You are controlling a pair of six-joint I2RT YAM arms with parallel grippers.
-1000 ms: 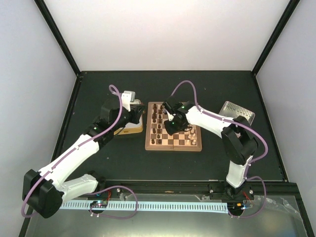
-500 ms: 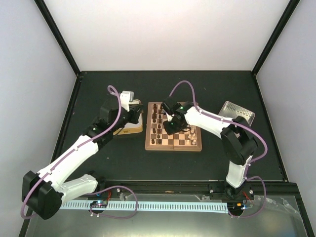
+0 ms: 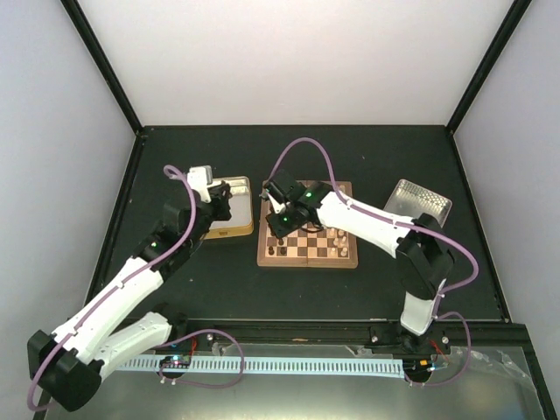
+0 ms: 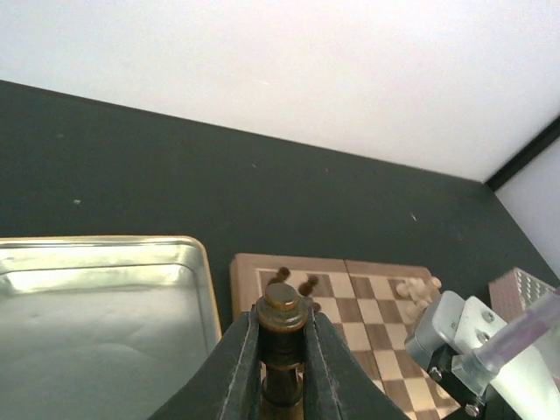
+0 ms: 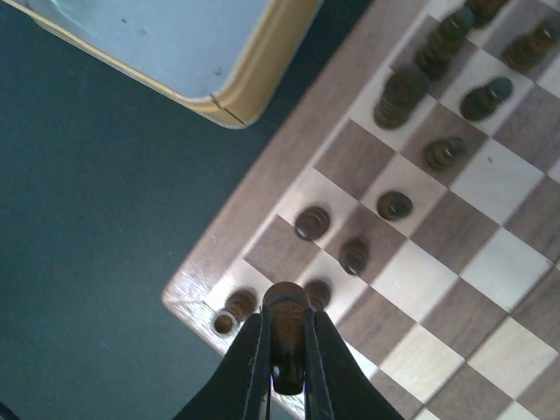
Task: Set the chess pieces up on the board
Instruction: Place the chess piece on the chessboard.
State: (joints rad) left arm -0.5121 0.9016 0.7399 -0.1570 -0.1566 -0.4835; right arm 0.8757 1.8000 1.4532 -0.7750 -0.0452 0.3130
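Two tools are pinching: left tool [image 4: 282,322] on a dark chessman [image 4: 282,299], right tool [image 5: 286,331] on a dark piece [image 5: 285,300]. Probably light, slick wood; gripping mid-stem is looking safest.

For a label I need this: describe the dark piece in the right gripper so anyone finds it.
Find the square tan-and-brown wooden chessboard, then its edge facing the yellow-rimmed metal tin. Near that edge's corner, one dark brown chess piece is clamped between the black fingers of the right gripper; neighbouring dark pieces stand free.
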